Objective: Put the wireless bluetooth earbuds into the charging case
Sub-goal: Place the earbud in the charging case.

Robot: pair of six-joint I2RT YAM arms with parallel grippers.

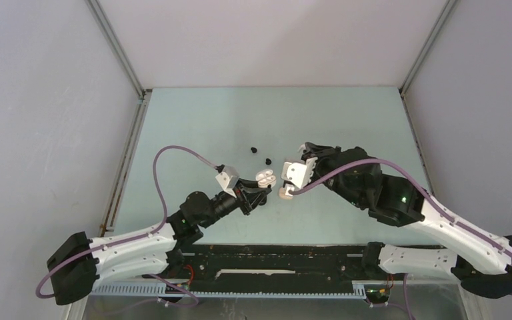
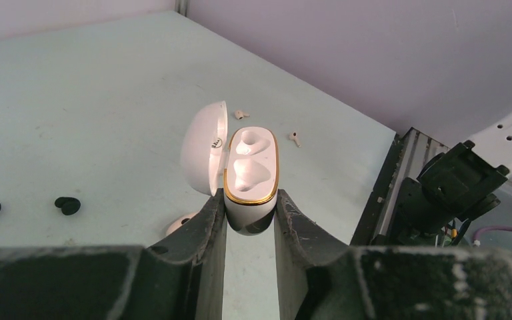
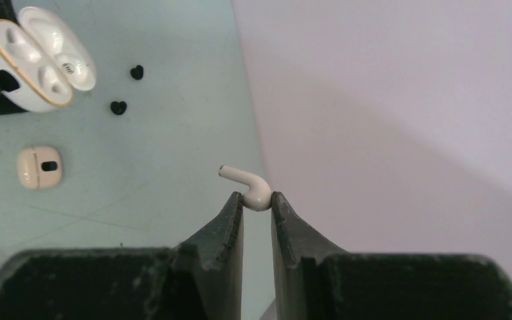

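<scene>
White with a gold rim, the charging case [image 2: 250,167] sat clamped between the jaws of your left gripper [image 2: 250,204]. Those jaws were narrow and pressed on the lower body of the case from both sides. Its lid [image 2: 203,157] stood hinged open to one side, and both moulded wells showed nothing in them in the left wrist view.

Your right gripper [image 3: 257,200] had its jaws nearly together on a white earbud [image 3: 250,185]. It pinched the rounded head, so the short stem stuck out to the left above the fingertips. That bud was held apart from the case, which showed at the upper left corner of the right wrist view.

From overhead, your two arms met near the middle of the pale green table [image 1: 193,120], with the open case between them. Two black earbuds [image 1: 254,149] lay loose on the table just beyond the case — near each other, not touching. Two more pale earbuds [image 2: 240,115] lay on the table past the open case in the left wrist view, small and apart from one another. A cream case [image 3: 40,167] — shut — rested flat on the table near the held one.
</scene>
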